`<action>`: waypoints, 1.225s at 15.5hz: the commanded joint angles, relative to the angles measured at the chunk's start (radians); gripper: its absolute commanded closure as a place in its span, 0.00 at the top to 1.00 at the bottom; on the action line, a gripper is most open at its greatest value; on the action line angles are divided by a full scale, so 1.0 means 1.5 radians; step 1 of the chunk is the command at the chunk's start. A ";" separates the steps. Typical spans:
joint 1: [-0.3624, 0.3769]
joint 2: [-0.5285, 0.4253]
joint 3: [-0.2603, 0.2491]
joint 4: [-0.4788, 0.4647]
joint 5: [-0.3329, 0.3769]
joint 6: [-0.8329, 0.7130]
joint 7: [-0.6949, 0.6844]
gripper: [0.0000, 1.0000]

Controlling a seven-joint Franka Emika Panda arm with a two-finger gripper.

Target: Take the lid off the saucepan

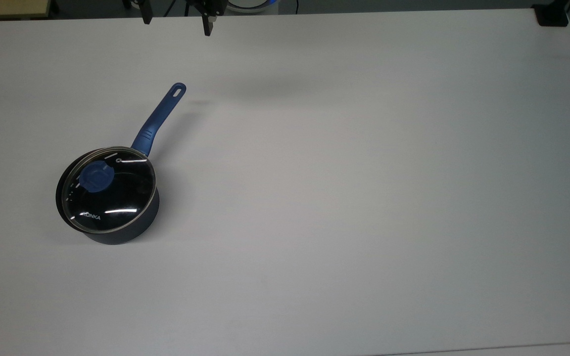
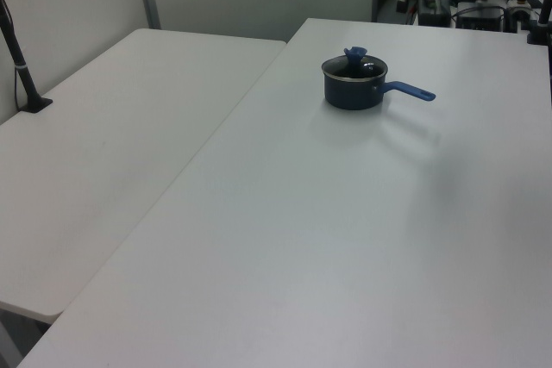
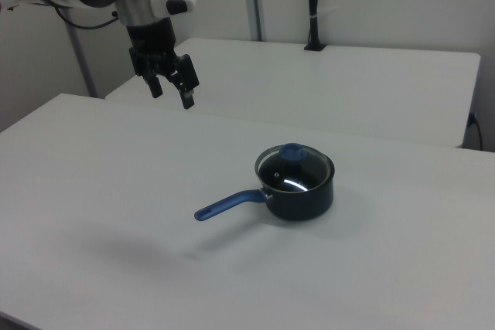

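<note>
The dark navy saucepan stands on the white table, in the top view's left half. Its long blue handle points up and to the right in the top view. The glass lid rests on the pan, with its blue knob on top. My gripper hangs open high above the table, well away from the pan, past the handle's end. Nothing is between its fingers.
The white table stretches wide to the top view's right of the pan. A second table adjoins it, carrying a black pole mount. A black clamp sits at the top view's far right corner.
</note>
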State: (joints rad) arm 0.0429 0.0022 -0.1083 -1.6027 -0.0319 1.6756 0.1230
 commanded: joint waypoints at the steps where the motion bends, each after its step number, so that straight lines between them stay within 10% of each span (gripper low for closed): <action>1: 0.012 -0.016 -0.010 -0.023 -0.002 0.020 -0.011 1.00; 19: 0.011 -0.013 -0.011 -0.026 -0.001 0.006 -0.005 1.00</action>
State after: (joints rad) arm 0.0429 0.0022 -0.1083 -1.6043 -0.0318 1.6757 0.1225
